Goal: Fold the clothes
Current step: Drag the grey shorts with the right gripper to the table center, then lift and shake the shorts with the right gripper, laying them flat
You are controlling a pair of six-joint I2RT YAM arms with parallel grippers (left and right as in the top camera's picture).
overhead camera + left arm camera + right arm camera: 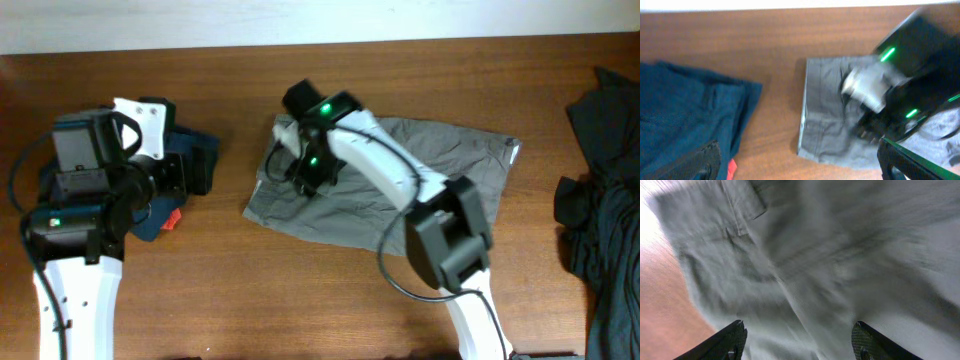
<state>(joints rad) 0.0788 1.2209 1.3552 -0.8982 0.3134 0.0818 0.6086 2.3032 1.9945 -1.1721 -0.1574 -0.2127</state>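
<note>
Shorts (470,150), one pair, one blue garment (685,115), one dark heap (605,200); we are holding left end effector (802,155) and right end effector (800,335) open.

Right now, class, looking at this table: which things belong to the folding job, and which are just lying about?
Part of the job:
- grey garment, spread mid-table, with the right gripper over it
- blue garment, on the left
- dark clothes pile, at the right edge

Just lying about:
- small red object beside the blue garment; too small to identify
</note>
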